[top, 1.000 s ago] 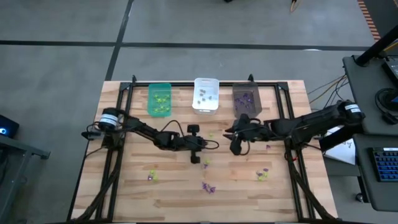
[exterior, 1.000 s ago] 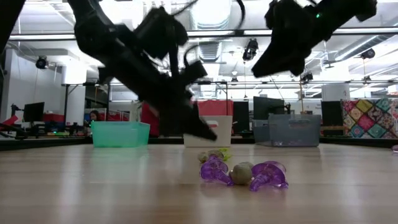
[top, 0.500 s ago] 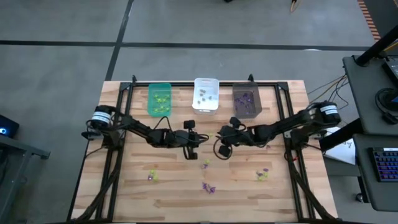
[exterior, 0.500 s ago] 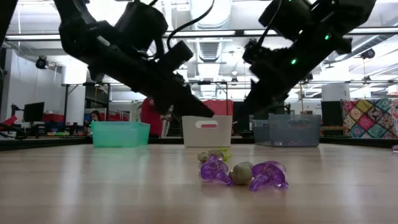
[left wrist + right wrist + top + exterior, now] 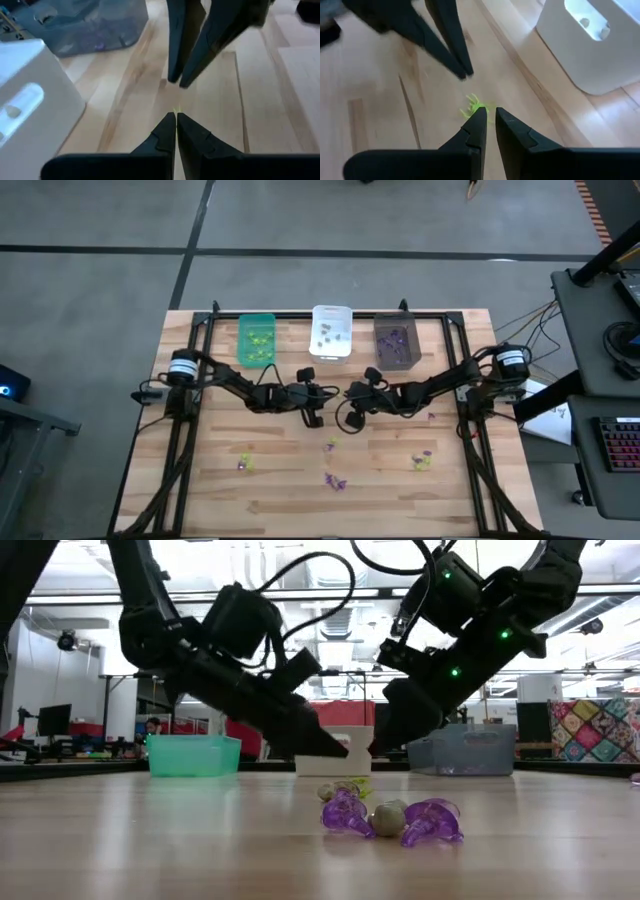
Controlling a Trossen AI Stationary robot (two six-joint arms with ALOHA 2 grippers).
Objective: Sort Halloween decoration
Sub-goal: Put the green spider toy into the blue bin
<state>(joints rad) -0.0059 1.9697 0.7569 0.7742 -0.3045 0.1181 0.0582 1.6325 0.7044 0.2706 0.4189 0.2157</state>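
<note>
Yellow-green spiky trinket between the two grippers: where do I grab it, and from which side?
Grip the yellow-green trinket by its small central body, coming straight down from above. It lies flat on the table, and its thin spikes would probably bend or slip. The right gripper is closest, slightly open beside it. The left gripper sits shut opposite.
</note>
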